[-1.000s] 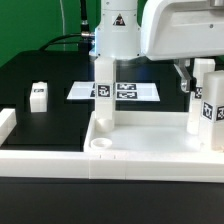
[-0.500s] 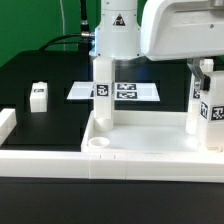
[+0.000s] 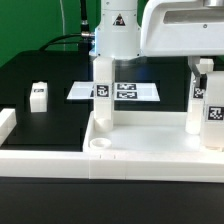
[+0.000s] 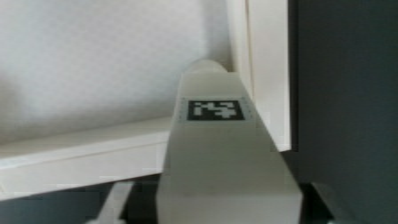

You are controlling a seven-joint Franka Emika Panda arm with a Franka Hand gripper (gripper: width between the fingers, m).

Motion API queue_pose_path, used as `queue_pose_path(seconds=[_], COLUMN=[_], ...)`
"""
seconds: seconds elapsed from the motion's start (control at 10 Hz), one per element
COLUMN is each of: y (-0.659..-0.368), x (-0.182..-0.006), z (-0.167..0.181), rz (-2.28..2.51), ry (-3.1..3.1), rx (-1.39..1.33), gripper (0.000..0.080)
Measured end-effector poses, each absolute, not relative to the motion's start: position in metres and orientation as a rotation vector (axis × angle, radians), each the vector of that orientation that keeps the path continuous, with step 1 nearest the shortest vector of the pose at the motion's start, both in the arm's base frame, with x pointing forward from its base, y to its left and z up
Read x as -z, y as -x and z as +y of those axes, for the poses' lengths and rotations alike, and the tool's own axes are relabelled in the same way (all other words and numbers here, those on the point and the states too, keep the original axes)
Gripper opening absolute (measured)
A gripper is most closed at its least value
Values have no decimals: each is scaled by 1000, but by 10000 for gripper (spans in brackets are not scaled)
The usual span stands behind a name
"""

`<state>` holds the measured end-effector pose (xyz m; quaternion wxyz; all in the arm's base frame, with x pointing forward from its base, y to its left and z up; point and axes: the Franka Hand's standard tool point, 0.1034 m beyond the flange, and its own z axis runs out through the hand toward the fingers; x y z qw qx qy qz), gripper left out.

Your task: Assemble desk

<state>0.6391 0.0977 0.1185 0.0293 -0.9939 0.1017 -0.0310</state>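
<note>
Gripper clenched on the leg, which stands upright in the tabletop's near right corner. Leg tags have rotated since a second ago, so screwing-in is judged under way.

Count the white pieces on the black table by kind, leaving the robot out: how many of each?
Legs: 4 (three upright, one loose)
Tabletop: 1
Marker board: 1
Border rail: 1
Total: 7
</note>
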Motion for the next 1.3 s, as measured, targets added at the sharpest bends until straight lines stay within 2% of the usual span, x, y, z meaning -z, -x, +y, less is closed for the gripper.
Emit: queue_pose_path(seconds=[0.1, 0.6, 1.3], y=[-639, -638, -637], x=[-118, -116, -115], z=[98, 97, 100], rz=[340, 1166, 1900], ry=[3062, 2820, 2366], rx=[95, 75, 25], gripper=[290, 290, 290])
